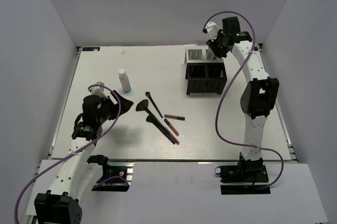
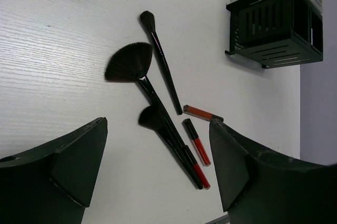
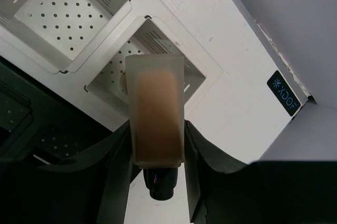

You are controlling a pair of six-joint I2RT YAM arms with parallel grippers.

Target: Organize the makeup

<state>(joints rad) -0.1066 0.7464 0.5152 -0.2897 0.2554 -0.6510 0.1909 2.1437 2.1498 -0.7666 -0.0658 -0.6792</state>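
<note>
My right gripper (image 3: 156,147) is shut on a tan foundation bottle (image 3: 156,110), black cap toward the wrist. It hangs over the rear right compartment (image 3: 158,50) of the organizer (image 1: 205,71). On the table lie a fan brush (image 2: 129,61), a thin brush (image 2: 160,60), a round brush (image 2: 158,121) and dark-red lip-gloss tubes (image 2: 199,112). A white-capped bottle (image 1: 124,80) stands to their left. Above the table, left of the brushes, my left gripper (image 1: 122,101) hangs open and holds nothing.
The organizer (image 2: 276,29) has black front compartments and pale perforated rear ones. The enclosure's back wall stands close behind it. The right arm's purple cable (image 1: 224,103) loops beside the organizer. The table's front edge (image 1: 174,159) lies just below the brushes.
</note>
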